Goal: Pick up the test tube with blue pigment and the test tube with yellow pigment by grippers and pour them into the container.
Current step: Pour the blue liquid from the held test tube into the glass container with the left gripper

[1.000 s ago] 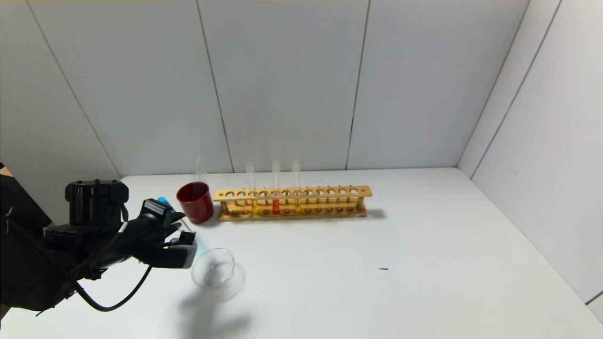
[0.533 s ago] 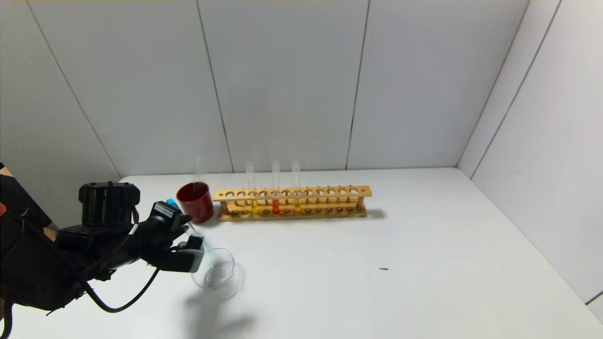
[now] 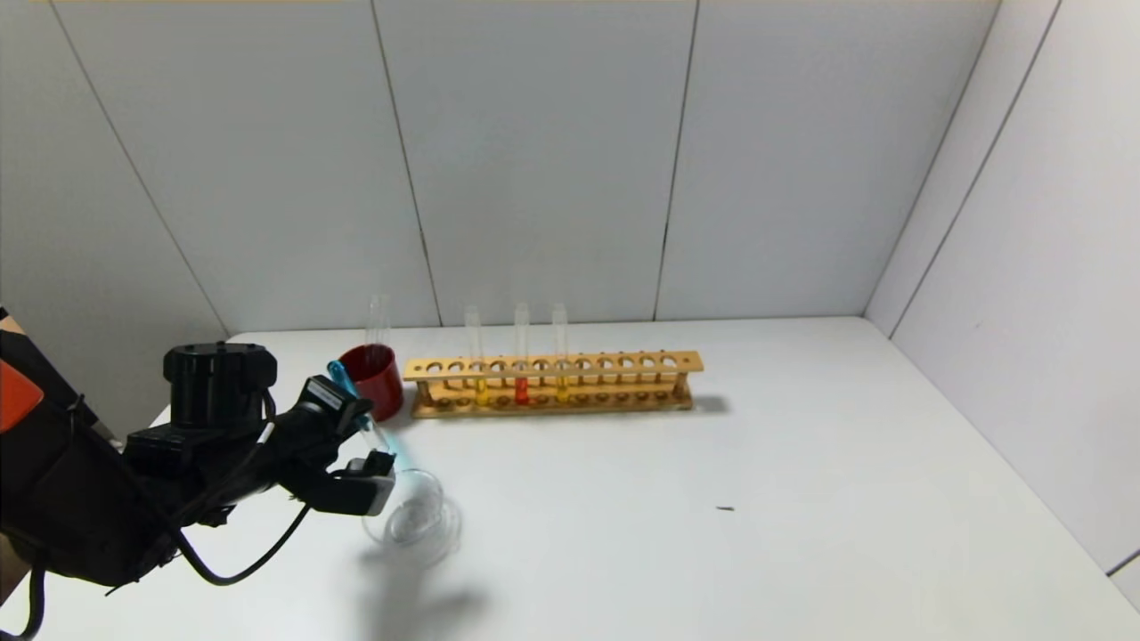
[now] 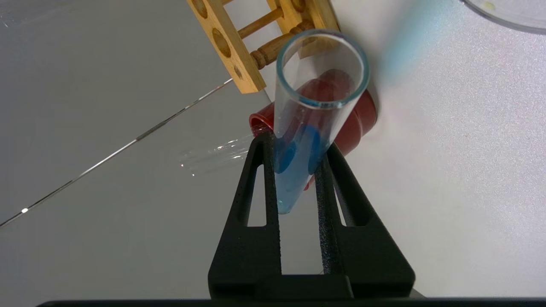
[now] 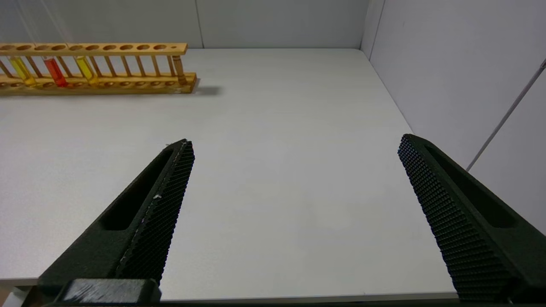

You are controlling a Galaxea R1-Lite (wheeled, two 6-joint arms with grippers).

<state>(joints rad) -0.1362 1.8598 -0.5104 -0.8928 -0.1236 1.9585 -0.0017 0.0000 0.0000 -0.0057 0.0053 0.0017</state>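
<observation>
Left claw w/ blue tube shifted slightly — wrist cam shows open mouth.

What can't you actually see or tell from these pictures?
- Head view: the middle of the blue tube is hidden by the left gripper holding it.
- Head view: whether any blue liquid has reached the glass dish; too faint to tell.
- Left wrist view: the dish is cut off by the picture's edge.
- Head view: the right gripper is out of frame; it appears only in its own wrist view, open above the table.

Glossy clear glass test tube with blue pigment, varnished wooden rack, matt white table
</observation>
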